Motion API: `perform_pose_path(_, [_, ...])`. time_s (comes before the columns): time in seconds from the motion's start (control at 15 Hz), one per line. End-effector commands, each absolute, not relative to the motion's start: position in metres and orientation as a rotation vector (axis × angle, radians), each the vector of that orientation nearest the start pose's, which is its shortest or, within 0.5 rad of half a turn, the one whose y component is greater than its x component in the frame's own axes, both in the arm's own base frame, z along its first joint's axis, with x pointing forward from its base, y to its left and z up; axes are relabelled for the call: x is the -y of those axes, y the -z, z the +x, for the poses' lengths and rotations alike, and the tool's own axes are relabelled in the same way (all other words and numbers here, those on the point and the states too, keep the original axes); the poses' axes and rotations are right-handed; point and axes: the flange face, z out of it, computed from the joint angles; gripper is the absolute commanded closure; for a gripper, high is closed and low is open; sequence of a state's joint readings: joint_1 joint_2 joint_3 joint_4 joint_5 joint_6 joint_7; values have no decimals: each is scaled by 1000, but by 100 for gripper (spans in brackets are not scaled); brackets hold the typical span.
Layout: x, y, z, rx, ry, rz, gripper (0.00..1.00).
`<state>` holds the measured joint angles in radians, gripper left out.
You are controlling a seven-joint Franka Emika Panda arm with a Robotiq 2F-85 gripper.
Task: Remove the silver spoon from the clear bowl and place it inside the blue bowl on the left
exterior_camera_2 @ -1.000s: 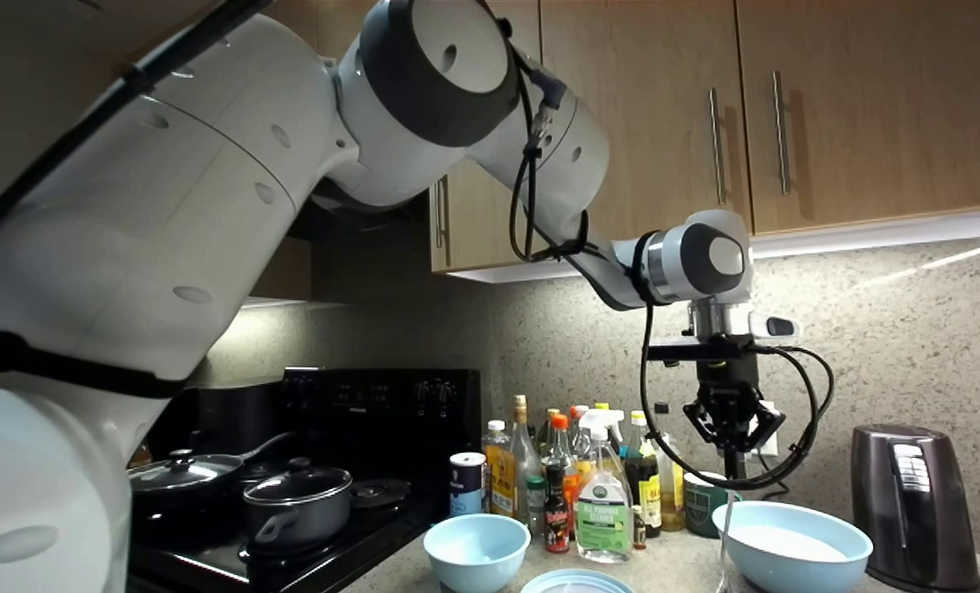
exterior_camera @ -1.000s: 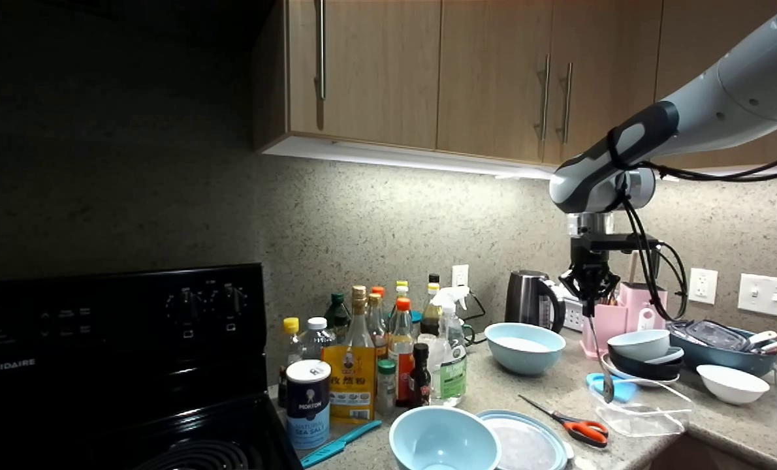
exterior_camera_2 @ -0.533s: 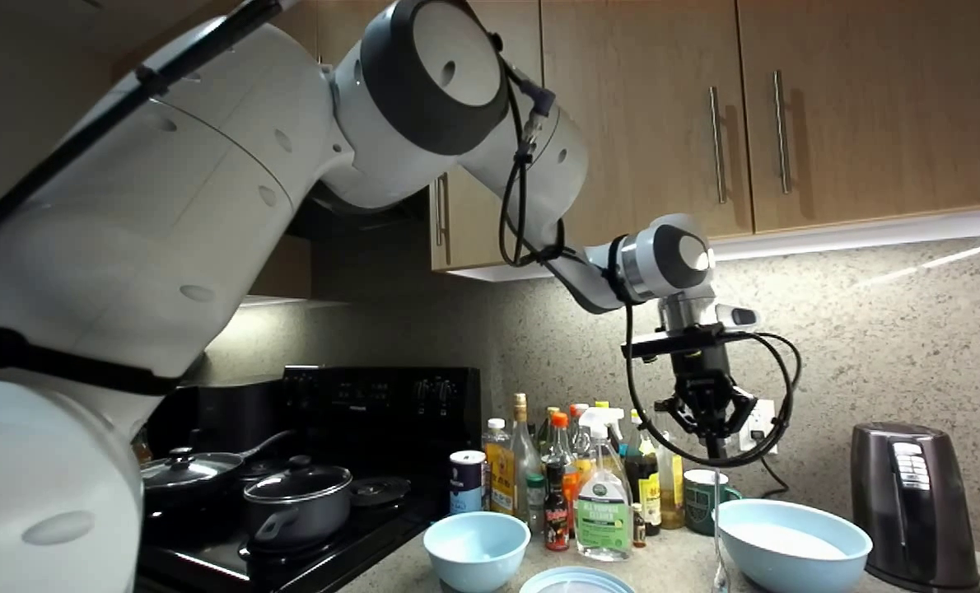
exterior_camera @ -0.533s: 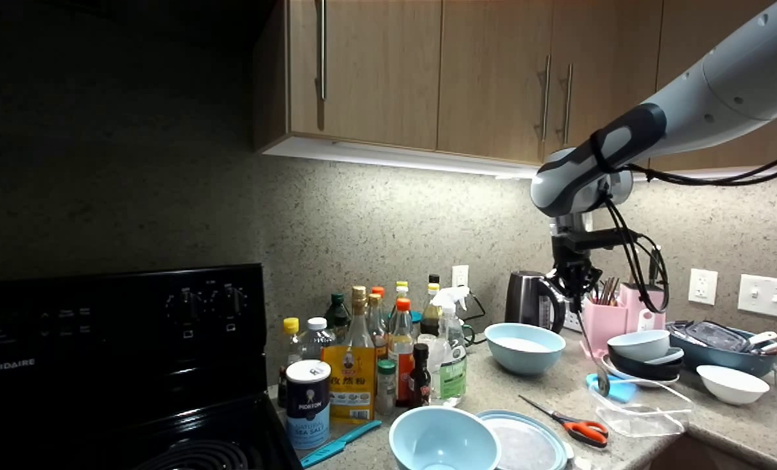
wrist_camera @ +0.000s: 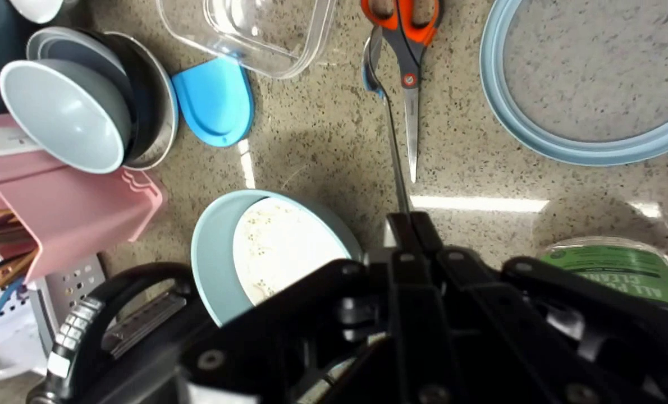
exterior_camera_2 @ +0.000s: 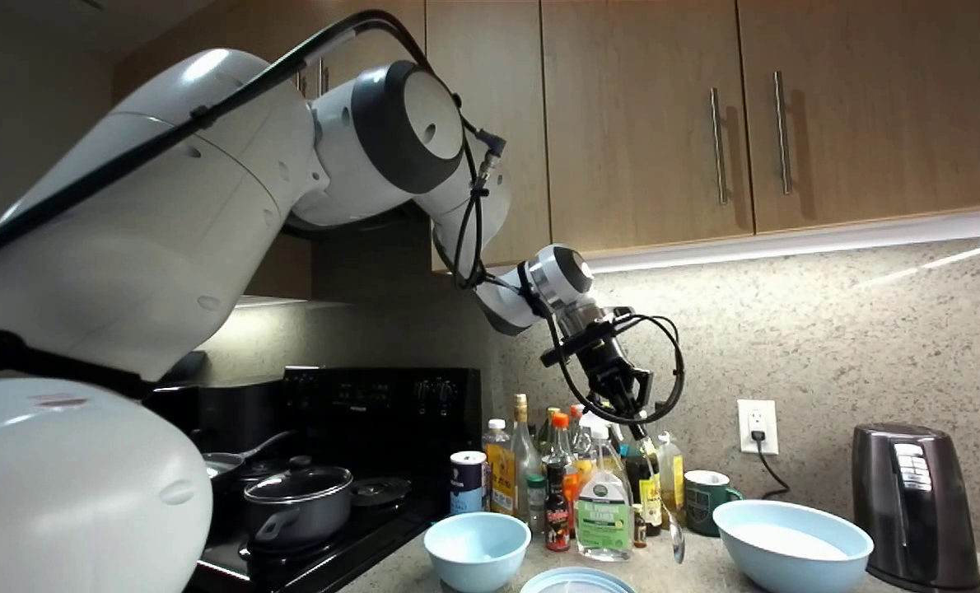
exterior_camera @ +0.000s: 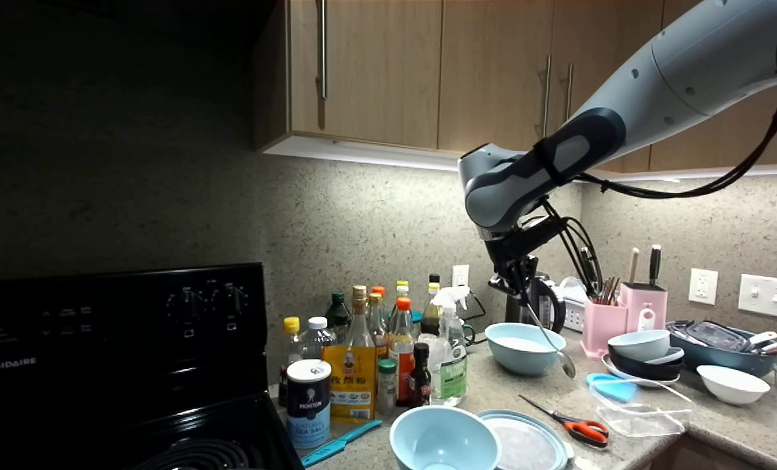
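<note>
— In an exterior view, what have you got?

— My pincer (exterior_camera: 524, 301) is pinching the silver spoon (exterior_camera: 567, 365) by the end of its handle. The spoon slants through the air above the desk (exterior_camera: 493, 395), head down, passing in front of the blue bowl (exterior_camera: 519, 363).

— And what stands on the desk there?

— I see the blue bowl towards the back edge. The clear bowl (exterior_camera: 643, 427) sits at the inner front corner, and the scissors (exterior_camera: 584, 429) lie beside it, near the front edge.

— Again in an exterior view?

— There I see the spoon between the spray bottle (exterior_camera_2: 605, 515) and the blue bowl. The kettle (exterior_camera_2: 914, 511) is just beside that bowl, and a green mug (exterior_camera_2: 698, 504) stands near the back edge. A smaller blue bowl (exterior_camera_2: 475, 555) is by the left edge, next to the stove (exterior_camera_2: 391, 449).

— And the wrist view?

— My pincer is pressed together on the thin handle. The spoon's head shows just beside the scissors, and the blue bowl, with something white inside, is left of the handle, apart from it. The top of the view cuts off the clear bowl; a round lid (wrist_camera: 598, 73) lies to the right. How high the spoon hangs, I cannot tell.
</note>
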<state>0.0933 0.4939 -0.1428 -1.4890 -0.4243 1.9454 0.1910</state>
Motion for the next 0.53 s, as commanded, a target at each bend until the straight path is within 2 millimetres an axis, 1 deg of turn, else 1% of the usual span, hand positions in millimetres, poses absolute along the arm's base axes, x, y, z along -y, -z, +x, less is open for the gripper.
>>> perform_pose_path(0.0, [15,-394,698,22,3,-3711,99])
perform_pose_path(0.13, [4,-393,699,82,14,-3752,99])
perform_pose_path(0.2, [6,-393,700,89,4,-3762,99])
perform_pose_path(0.27, [3,-391,699,99,11,-3718,98])
perform_pose_path(0.47, [4,-390,700,109,7,-3734,98])
